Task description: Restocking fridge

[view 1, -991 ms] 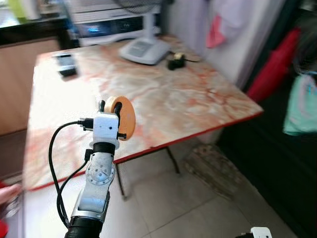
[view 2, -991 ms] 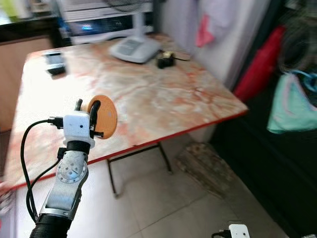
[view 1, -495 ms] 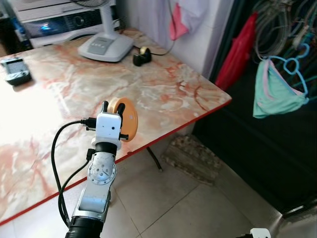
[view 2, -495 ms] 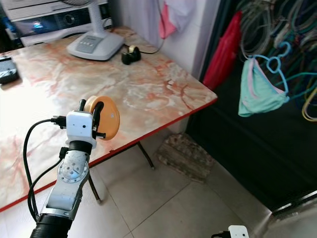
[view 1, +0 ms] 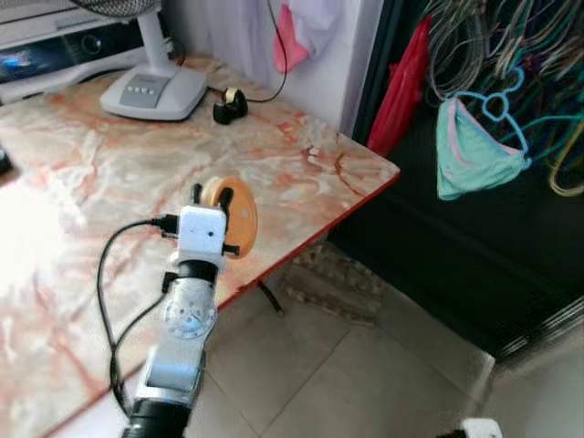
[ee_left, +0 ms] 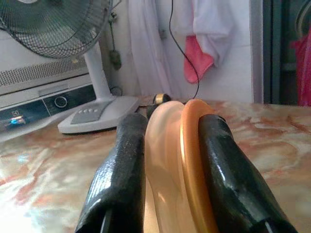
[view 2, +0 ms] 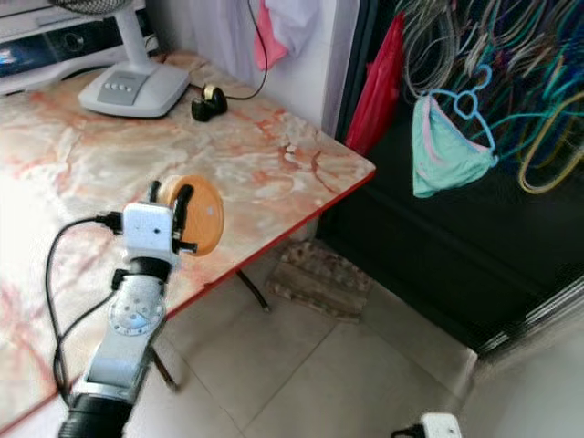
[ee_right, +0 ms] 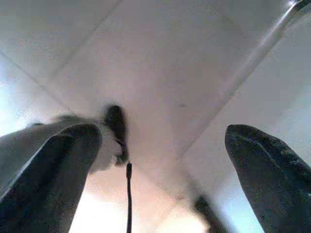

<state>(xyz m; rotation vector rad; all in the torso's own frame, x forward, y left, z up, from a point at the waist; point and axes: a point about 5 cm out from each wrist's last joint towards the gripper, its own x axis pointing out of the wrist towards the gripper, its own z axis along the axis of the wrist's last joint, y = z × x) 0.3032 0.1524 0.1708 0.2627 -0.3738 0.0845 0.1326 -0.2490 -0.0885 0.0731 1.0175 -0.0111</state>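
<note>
A round orange lidded container (view 1: pixel 231 215) sits clamped on edge between the two black fingers (ee_left: pixel 121 174) of the left gripper (ee_left: pixel 170 170), raised over the near edge of the marble-patterned table (view 1: pixel 109 164). The left wrist view shows what the head views blur: a translucent body pressed against an orange lid, each finger flat on one face. At 11 o'clock from the container stands a fan base (view 1: pixel 153 91), with a tape dispenser (view 1: pixel 226 106) just beside it at 12. Hangers and a teal garment (view 1: pixel 470 151) hang at 2 o'clock. The right gripper (ee_right: pixel 160 160) hangs low, fingers spread wide over floor tiles (ee_right: pixel 160 58), holding nothing.
</note>
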